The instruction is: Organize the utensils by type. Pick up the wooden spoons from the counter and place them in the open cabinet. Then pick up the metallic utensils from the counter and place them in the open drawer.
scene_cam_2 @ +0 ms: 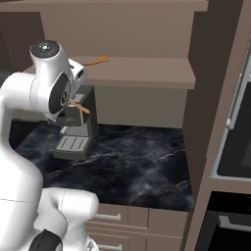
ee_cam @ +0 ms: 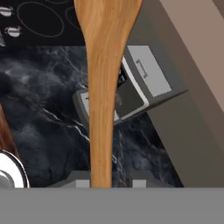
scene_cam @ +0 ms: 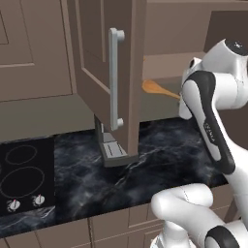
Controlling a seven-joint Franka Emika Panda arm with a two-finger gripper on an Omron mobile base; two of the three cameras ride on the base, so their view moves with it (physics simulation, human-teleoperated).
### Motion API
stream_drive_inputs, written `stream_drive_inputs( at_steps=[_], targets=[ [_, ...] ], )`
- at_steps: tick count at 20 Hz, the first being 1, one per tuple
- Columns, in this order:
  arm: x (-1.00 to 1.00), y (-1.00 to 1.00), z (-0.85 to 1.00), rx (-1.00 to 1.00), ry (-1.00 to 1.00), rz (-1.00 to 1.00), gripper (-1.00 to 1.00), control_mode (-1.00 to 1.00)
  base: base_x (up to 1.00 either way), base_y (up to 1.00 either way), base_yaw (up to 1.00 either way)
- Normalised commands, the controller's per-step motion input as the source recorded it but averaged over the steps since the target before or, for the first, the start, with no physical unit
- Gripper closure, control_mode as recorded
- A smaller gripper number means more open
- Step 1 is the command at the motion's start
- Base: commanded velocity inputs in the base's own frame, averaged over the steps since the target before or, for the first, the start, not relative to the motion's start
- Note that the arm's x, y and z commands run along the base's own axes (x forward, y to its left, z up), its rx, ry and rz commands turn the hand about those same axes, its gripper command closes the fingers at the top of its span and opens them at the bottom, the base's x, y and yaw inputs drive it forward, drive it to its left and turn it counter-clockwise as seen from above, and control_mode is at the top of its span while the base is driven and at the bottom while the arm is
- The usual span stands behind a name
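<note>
My gripper is shut on a long orange-brown wooden spoon, whose bowl points away from the hand. From the left base the held spoon sticks out leftwards, level with the open cabinet's shelf, beside the swung-out door. From the right base the gripper with the spoon hangs in front of and below the shelf. A second wooden spoon lies on that shelf at its left end. The black marble counter lies below. The metallic utensils are out of view.
A grey coffee machine stands on the counter under the open door, right below the hand. A black cooktop is set into the counter at the left. A tall oven unit closes off the right side.
</note>
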Motion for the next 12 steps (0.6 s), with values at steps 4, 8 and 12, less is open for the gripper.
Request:
stream_drive_inputs(
  at_steps=[4, 8, 12],
  targets=[
    [0.00, -0.11, 0.19, -0.06, -0.21, 0.00, 1.00, -1.00, 0.00, 0.00, 0.00],
    [0.03, -0.32, 0.30, -0.13, -0.28, 0.00, 1.00, -1.00, 0.00, 0.00, 0.00],
    [0.05, -0.43, 0.47, -0.12, -0.17, 0.00, 1.00, -1.00, 0.00, 0.00, 0.00]
  ],
)
